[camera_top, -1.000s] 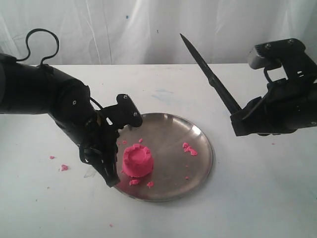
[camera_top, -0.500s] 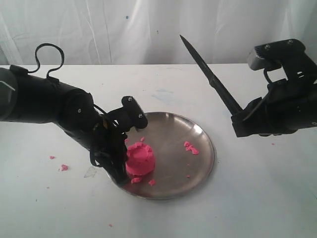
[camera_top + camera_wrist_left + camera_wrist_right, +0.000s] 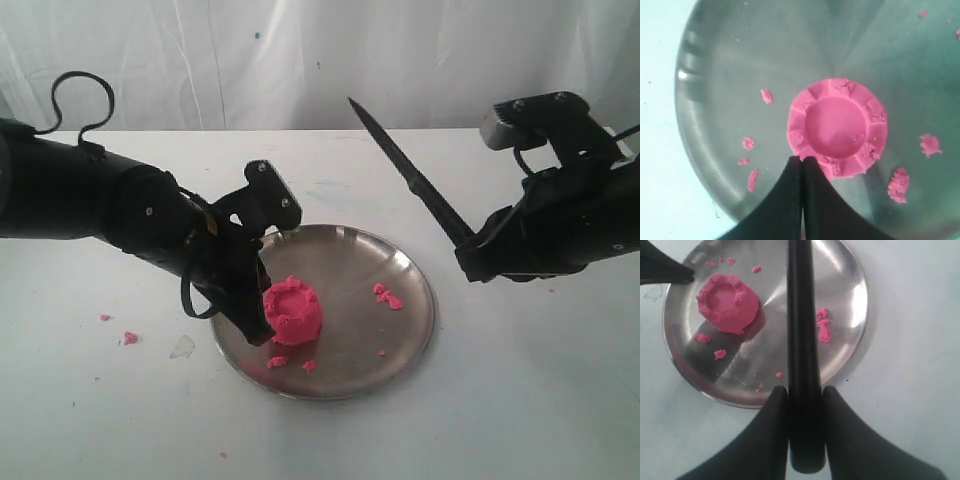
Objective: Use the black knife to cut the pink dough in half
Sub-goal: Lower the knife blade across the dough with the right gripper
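While the right gripper (image 3: 804, 399) clamps the slim black knife (image 3: 405, 168) outside the round metal plate (image 3: 405, 275), the pink dough lump (image 3: 293, 311) sits opposite, near the closed left gripper (image 3: 801, 162).

The right fingers (image 3: 765, 435) are closed on the handle of the black knife (image 3: 800, 315), one pressing on each side. The blade runs straight out from them, crossing in front of the round metal plate (image 3: 845, 285) on the pale surface (image 3: 910, 370). The pink dough (image 3: 727, 302), a round lump with a dented top, sits on the plate's left part, apart from the blade. Flat pink crumbs (image 3: 822, 330) lie right of the blade, and smaller bits (image 3: 702, 337) near the dough. The left fingers' (image 3: 667, 271) dark tip is just beside the dough; whether it touches is unclear.
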`<state>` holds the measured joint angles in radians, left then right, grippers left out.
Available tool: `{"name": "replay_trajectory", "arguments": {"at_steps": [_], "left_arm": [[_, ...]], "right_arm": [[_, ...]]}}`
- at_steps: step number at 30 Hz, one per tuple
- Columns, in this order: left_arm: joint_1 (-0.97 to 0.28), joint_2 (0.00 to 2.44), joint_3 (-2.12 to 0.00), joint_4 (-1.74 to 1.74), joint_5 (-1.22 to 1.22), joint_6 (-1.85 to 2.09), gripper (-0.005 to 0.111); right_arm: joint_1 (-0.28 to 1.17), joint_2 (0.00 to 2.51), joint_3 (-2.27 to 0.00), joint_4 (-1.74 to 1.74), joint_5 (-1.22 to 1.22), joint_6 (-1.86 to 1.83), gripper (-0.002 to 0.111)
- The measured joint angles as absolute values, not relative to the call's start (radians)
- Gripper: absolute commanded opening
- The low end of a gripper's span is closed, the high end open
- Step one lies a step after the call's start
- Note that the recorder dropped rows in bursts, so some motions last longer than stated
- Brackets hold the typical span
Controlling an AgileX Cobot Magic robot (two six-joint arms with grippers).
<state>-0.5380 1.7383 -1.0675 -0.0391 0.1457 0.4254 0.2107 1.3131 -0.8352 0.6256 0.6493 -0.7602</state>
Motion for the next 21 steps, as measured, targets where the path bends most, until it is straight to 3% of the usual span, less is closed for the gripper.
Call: {"name": "replay_trajectory", "arguments": {"at_steps": [13,21], "left_arm": [[-0.538,1.69,-1.068,-0.039,0.146,0.425,0.0],[-0.538,1.69,-1.068,-0.039,0.146,0.425,0.0]], "right_arm": [[0.371,1.564,-0.893,0.599,0.676,-0.76,0.0],[0.481,1.618,-0.939,0.361,0.699,-0.587,0.0]]}}
